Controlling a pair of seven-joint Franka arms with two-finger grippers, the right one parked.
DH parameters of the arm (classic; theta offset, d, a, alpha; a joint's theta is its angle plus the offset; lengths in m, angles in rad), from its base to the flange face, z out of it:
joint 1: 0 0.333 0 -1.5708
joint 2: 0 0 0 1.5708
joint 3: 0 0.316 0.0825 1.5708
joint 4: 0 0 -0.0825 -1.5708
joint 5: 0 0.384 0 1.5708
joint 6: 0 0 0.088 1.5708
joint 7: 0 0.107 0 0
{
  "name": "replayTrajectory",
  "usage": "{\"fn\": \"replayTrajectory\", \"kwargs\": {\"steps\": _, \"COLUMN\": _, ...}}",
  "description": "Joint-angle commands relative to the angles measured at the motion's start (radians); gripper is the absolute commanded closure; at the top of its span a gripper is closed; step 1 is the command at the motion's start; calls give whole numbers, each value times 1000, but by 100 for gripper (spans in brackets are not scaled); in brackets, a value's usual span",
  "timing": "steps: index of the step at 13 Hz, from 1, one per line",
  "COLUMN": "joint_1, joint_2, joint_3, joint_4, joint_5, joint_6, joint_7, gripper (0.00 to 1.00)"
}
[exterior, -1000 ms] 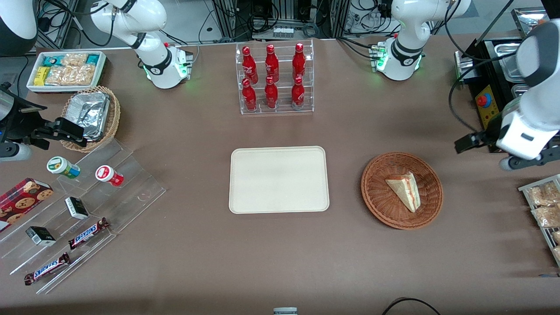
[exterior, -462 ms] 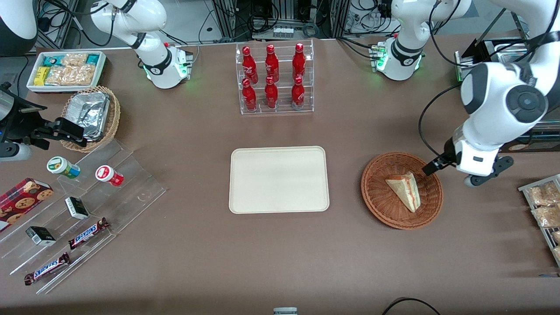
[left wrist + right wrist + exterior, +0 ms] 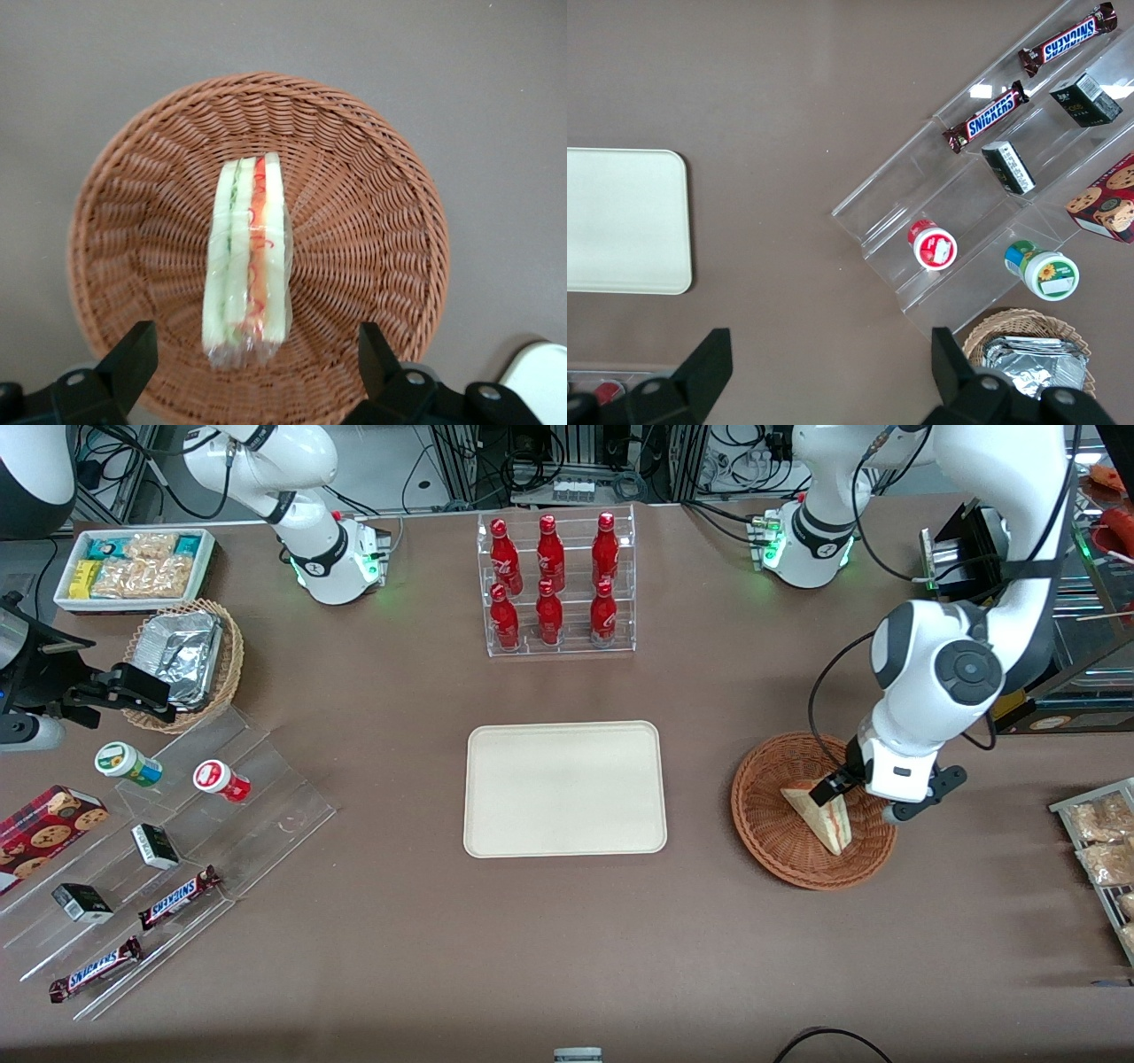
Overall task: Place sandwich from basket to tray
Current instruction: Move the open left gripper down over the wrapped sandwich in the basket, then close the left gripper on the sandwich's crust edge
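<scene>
So far nothing has been lifted: the sandwich [image 3: 246,262] is seen lying in the basket [image 3: 372,204], straddled from above by the wide-spread gripper [image 3: 252,359], while the tray [image 3: 564,788], at nine o'clock of the basket, is left bare with no obstacle between.

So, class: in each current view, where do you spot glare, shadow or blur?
Front view: soft shadow under the gripper on the brown wicker basket, glare on foil packets. Left wrist view: sandwich wrap glints; the open jaws frame it, edges soft. Right wrist view: clear acrylic display steps reflect light.
</scene>
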Motion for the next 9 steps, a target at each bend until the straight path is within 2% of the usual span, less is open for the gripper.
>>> {"fn": "replayTrajectory", "kwargs": {"steps": 1, "joint_1": -5, "joint_2": 7, "joint_3": 7, "joint_4": -62, "joint_5": 2, "joint_6": 90, "joint_7": -14, "gripper": 0}}
{"fn": "replayTrajectory", "kwargs": {"steps": 7, "joint_1": -5, "joint_2": 57, "joint_3": 8, "joint_4": -64, "joint_5": 7, "joint_6": 107, "joint_7": -14, "gripper": 2}}
{"fn": "replayTrajectory", "kwargs": {"steps": 8, "joint_1": -5, "joint_2": 57, "joint_3": 10, "joint_4": -64, "joint_5": 7, "joint_6": 107, "joint_7": -14, "gripper": 11}}
{"fn": "replayTrajectory", "kwargs": {"steps": 9, "joint_1": -2, "joint_2": 57, "joint_3": 11, "joint_4": -64, "joint_5": 7, "joint_6": 107, "joint_7": -14, "gripper": 38}}
